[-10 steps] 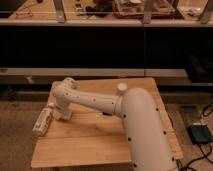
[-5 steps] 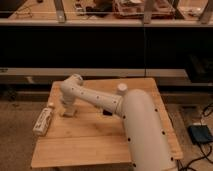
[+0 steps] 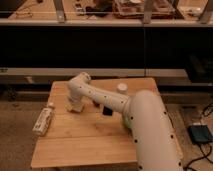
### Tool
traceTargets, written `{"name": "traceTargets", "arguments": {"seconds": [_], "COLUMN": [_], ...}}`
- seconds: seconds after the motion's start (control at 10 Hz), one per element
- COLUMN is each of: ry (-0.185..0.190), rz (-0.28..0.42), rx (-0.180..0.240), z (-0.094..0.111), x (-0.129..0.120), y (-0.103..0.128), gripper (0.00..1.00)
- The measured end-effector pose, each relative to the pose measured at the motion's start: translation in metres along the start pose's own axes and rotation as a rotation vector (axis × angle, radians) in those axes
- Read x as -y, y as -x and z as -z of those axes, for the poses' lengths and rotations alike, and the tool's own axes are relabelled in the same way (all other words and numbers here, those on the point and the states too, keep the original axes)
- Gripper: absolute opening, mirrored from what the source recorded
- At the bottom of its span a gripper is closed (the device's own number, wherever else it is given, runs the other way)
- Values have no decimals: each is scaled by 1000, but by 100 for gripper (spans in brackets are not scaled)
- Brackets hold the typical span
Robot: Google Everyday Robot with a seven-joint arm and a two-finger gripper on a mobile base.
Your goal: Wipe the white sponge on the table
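The table (image 3: 75,145) has a light wooden plank top. My white arm reaches across it from the lower right, and its wrist bends down at the left-centre. My gripper (image 3: 75,105) is down at the table top there, shut on the white sponge (image 3: 74,107). The sponge shows as a small pale pad pressed flat on the wood right under the wrist. The wrist hides most of the sponge.
A long white bottle (image 3: 42,121) lies at the table's left edge. A white cup (image 3: 121,88) stands at the back, next to my arm. Small dark objects (image 3: 106,111) sit by the arm near the middle. A dark shelf unit rises behind the table.
My gripper has slid to the right and slightly back across the table top, carrying the sponge away from the bottle. The bottle and cup have stayed put.
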Motion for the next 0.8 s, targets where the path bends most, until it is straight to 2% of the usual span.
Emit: {"name": "traceTargets", "arguments": {"seconds": [0.6, 0.8], "ry": [-13, -8], "rz": [-44, -37], "rx": [-53, -62], "z": [21, 28], "x": [24, 34], "y": [60, 74], "gripper": [43, 43]}}
